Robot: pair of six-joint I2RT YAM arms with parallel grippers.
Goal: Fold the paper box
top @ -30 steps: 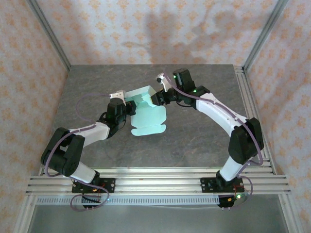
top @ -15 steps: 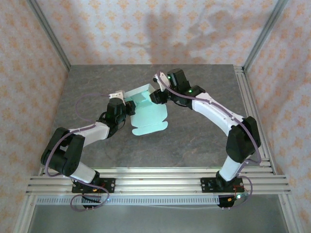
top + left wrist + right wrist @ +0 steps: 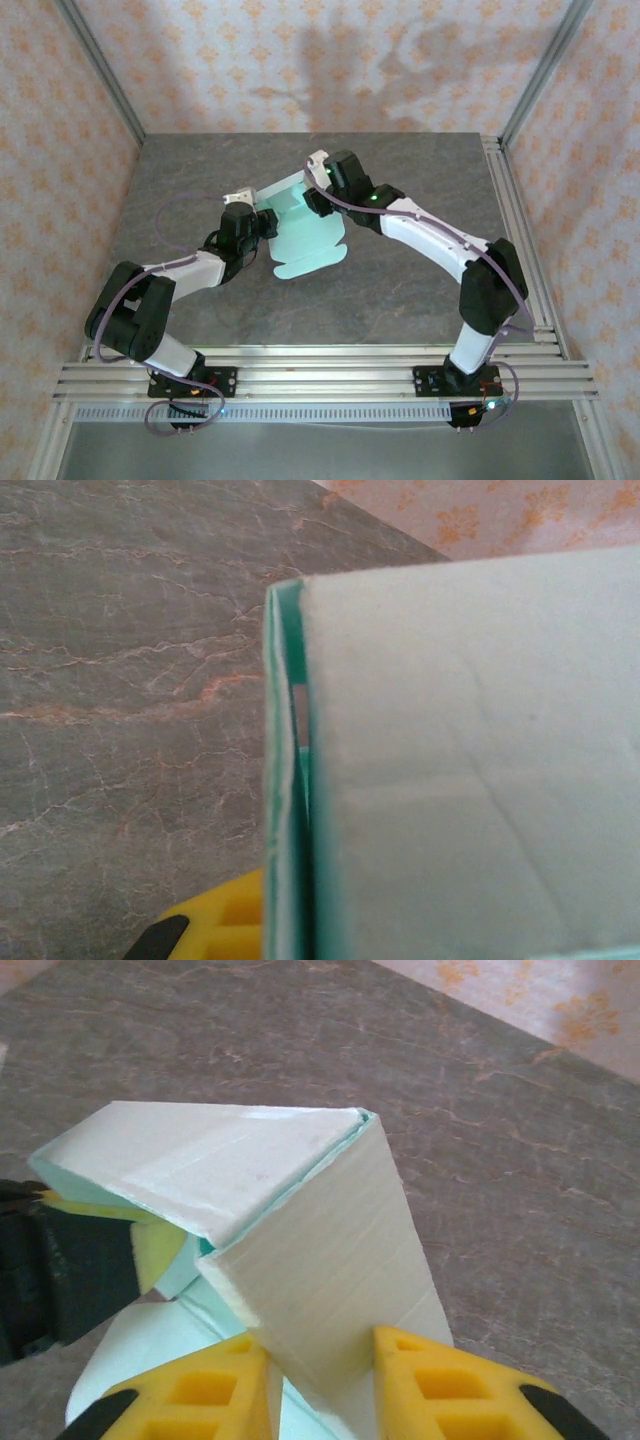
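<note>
The paper box (image 3: pixel 305 232) is pale mint card lying partly folded at the table's middle, with a raised wall at its far end. My left gripper (image 3: pixel 260 222) is shut on its left edge. In the left wrist view the card (image 3: pixel 470 760) looms close, with one yellow pad (image 3: pixel 215 925) beside its edge. My right gripper (image 3: pixel 314 197) reaches the far end from the right. In the right wrist view a raised flap (image 3: pixel 320 1260) stands between its yellow pads (image 3: pixel 200 1390), which are still apart. The left gripper's dark finger (image 3: pixel 60 1270) holds the neighbouring wall.
The grey marble table top (image 3: pixel 420 270) has free room around the card. Aluminium rails (image 3: pixel 320 375) run along the near edge and up the right side (image 3: pixel 515 220). Patterned curtain walls (image 3: pixel 300 60) close in the back and sides.
My right arm has swung left and forward over the box's far end, and its jaws have narrowed around the raised flap. The left arm and its grip have stayed put.
</note>
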